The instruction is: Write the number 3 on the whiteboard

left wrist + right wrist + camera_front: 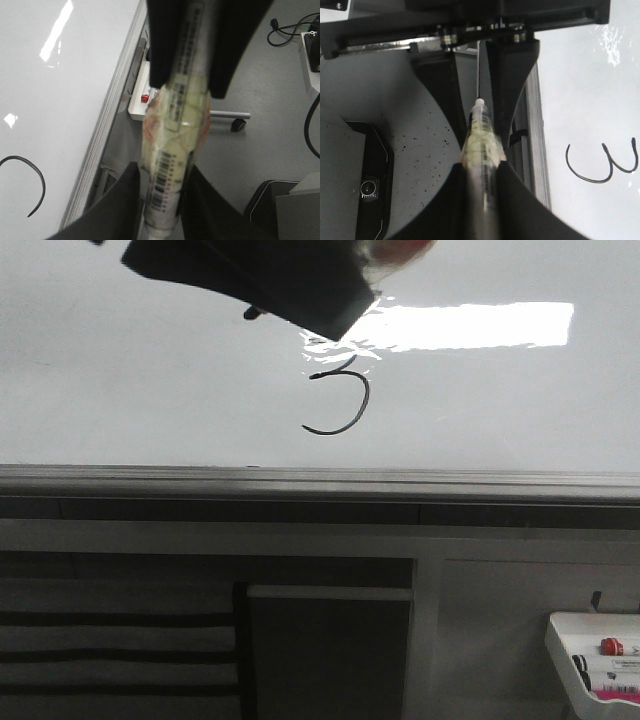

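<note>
The number 3 (340, 400) is drawn in thin black line on the whiteboard (150, 390), below the bright reflection. A dark arm part (250, 280) at the upper edge covers the digit's top stroke. In the wrist views both grippers hold one taped marker (177, 125) off the board, over the floor. My left gripper (161, 210) is shut on one end of the marker. My right gripper (482, 200) is shut on the marker (480, 145) from the other end. The digit's lower curve (35, 185) shows beside the left gripper, and the 3 (602, 167) lies beside the right one.
A grey metal rail (320, 480) runs along the board's lower edge. A small white tray (600, 660) with markers hangs at the lower right. Cables (290, 30) and a caster wheel (238, 125) lie on the grey floor. A black device (367, 185) sits on the floor.
</note>
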Robot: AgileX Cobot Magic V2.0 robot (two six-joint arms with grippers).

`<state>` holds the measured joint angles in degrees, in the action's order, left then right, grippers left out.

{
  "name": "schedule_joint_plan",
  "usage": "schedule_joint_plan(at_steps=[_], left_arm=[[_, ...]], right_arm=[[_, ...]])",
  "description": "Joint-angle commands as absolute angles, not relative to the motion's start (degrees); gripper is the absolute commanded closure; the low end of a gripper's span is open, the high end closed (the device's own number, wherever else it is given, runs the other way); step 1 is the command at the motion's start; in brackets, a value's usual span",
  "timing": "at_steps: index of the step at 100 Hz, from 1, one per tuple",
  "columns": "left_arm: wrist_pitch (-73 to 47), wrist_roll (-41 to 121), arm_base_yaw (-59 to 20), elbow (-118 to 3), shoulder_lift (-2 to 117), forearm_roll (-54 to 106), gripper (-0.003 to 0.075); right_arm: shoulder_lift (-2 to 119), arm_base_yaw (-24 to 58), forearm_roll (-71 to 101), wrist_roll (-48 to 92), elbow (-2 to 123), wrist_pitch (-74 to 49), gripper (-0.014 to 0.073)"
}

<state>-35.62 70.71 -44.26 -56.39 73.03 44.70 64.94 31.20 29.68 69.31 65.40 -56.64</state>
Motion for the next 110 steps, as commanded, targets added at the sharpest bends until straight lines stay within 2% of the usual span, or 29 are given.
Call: schedule_joint_plan(at_steps=[1,16,56,63,73,80,94,110], left_arm=[[-33.95,70.69,-44.65,-58.49,71.65,46.54,0.0554],[-33.95,70.69,-44.65,-58.49,71.5,46.54,0.0558],[-34.1,70.69,-44.65,-58.49,71.5,46.54,0.0732],[-34.1,70.69,-44.52,-58.49,71.5,46.44,0.0739],[-34.1,70.69,-44.52,-58.49,71.5,46.44,0.0739],[-34.0,70.69,-44.39,-58.49,71.5,46.21,0.0739],[-33.61,70.01,-41.87,-58.49,71.26,45.36,0.0739],[-33.26,65.0,-34.41,-58.49,69.9,44.93,0.0739]], right_arm=[[64.0,31.32,32.04,69.88,66.88,-54.46,0.0636],[64.0,31.32,32.04,69.88,66.88,-54.59,0.0636],[64.0,31.32,32.04,69.88,66.88,-54.94,0.0627],[63.89,31.32,31.93,69.88,66.88,-54.98,0.0565],[63.4,31.32,31.69,68.56,66.88,-54.82,0.0387],[62.61,30.78,31.11,66.41,67.2,-54.32,0.0319],[59.14,27.59,26.76,58.81,69.52,-54.23,0.0312],[52.57,21.89,18.06,43.28,70.35,-54.26,0.0312]])
